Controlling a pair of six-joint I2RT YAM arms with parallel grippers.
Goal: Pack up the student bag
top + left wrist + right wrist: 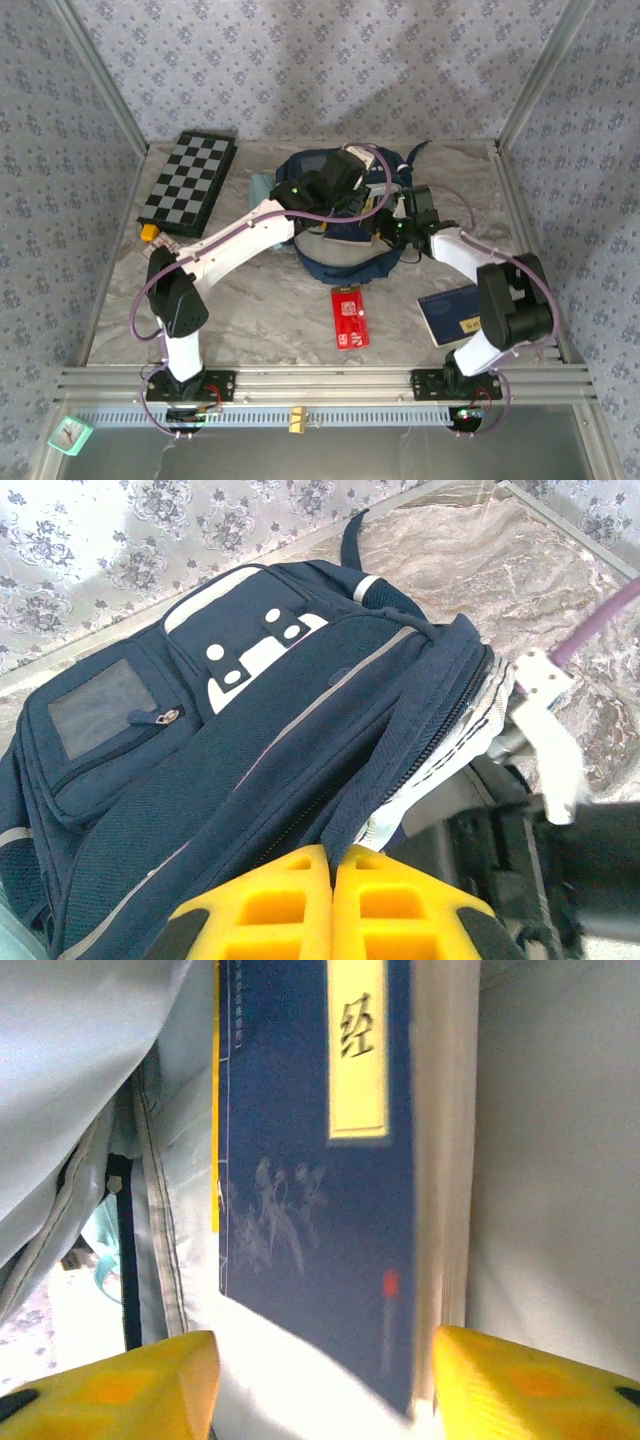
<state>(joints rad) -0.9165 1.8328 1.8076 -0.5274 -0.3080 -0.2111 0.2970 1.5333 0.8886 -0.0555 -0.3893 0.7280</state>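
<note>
Item one: the student bag (230,780), a large navy-blue fabric backpack with white patches, is lying at the middle back of the grey marbled table (250,300). My left fingers (318,898) are pressing together on the zipper edge of its opening. My right fingers (535,1388) are standing wide apart inside its pale lining, gripping nothing. A dark-blue book with a yellow title label (310,1190) is standing just beyond them. Also lying on the table are a black-and-white chessboard (188,178) at back left, a flat red packet (348,317) near the front, and a second blue book (452,315) at front right.
</note>
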